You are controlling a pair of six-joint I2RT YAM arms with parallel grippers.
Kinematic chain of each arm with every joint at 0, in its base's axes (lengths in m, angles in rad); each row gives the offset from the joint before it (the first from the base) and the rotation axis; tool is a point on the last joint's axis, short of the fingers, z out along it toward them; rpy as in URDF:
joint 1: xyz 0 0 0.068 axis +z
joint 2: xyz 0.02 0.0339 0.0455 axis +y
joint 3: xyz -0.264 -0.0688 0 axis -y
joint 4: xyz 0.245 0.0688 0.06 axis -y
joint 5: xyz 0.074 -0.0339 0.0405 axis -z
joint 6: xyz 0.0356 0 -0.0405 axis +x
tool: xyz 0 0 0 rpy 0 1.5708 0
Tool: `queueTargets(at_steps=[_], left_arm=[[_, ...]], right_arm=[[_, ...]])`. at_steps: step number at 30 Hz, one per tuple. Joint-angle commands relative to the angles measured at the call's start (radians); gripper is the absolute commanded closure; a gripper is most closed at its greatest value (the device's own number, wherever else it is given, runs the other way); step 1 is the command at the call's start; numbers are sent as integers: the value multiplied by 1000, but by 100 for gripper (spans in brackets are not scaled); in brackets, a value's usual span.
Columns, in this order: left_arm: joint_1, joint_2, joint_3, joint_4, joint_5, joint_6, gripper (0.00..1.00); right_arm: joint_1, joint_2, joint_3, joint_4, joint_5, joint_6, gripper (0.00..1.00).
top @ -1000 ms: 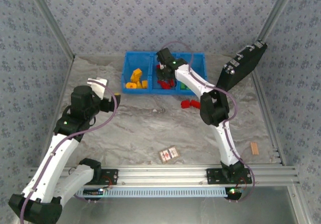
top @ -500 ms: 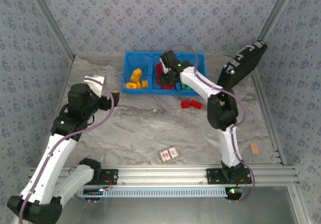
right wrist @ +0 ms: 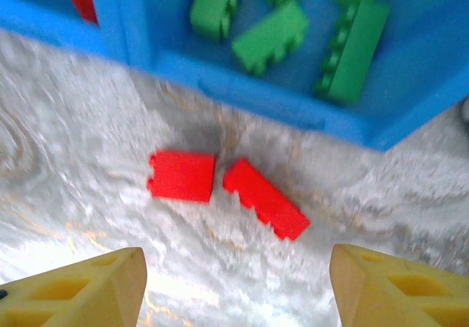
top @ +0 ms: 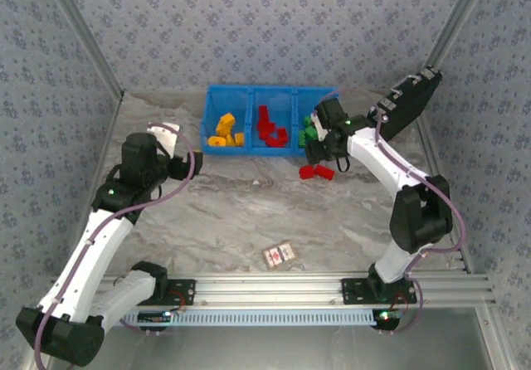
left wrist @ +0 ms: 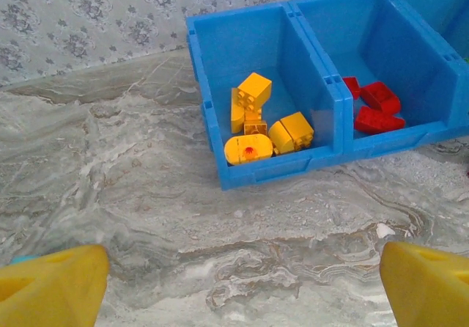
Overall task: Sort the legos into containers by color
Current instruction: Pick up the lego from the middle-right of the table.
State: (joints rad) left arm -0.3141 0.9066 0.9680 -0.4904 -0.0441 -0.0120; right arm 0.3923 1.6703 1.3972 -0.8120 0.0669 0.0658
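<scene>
The blue three-compartment bin (top: 253, 96) stands at the back of the table. Its left compartment holds orange-yellow bricks (left wrist: 256, 118), its middle one red bricks (left wrist: 375, 107), its right one green bricks (right wrist: 272, 35). Two red bricks (top: 316, 172) lie on the table just in front of the bin's right end, a squarish one (right wrist: 182, 176) and a longer one (right wrist: 266, 199). My right gripper (top: 319, 148) hovers open above them with nothing between its fingers (right wrist: 396, 287). My left gripper (top: 184, 164) hangs open over bare table, left of the bin, its fingertips (left wrist: 51, 287) empty.
A small red-and-white card box (top: 280, 255) lies near the front rail. A black rectangular device (top: 402, 109) leans at the back right. A small wooden block (top: 422, 245) sits by the right edge. Marbled table surface spreads between the arms.
My right gripper has pulled out of the bin's middle compartment and swung right and toward the front, over the two red bricks. The left arm shifted slightly.
</scene>
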Motion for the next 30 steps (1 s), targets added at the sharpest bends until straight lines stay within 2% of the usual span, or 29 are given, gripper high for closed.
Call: queueTargets(at_steps=[1, 6, 15, 24, 30], left_arm=[[6, 16, 33, 20, 18, -9, 5], [6, 16, 27, 11, -26, -13, 5], [6, 30, 8, 10, -51, -10, 5], [6, 57, 12, 9, -53, -13, 5], [7, 58, 11, 11, -53, -15, 5]], right_arm=[[-13, 21, -32, -9, -22, 15, 28], [-41, 107, -10, 1, -37, 19, 19], [-71, 210, -4, 61, -51, -1, 18], [-83, 295, -9, 100, -56, -5, 23], [-84, 313, -29, 109, -41, 3, 32]])
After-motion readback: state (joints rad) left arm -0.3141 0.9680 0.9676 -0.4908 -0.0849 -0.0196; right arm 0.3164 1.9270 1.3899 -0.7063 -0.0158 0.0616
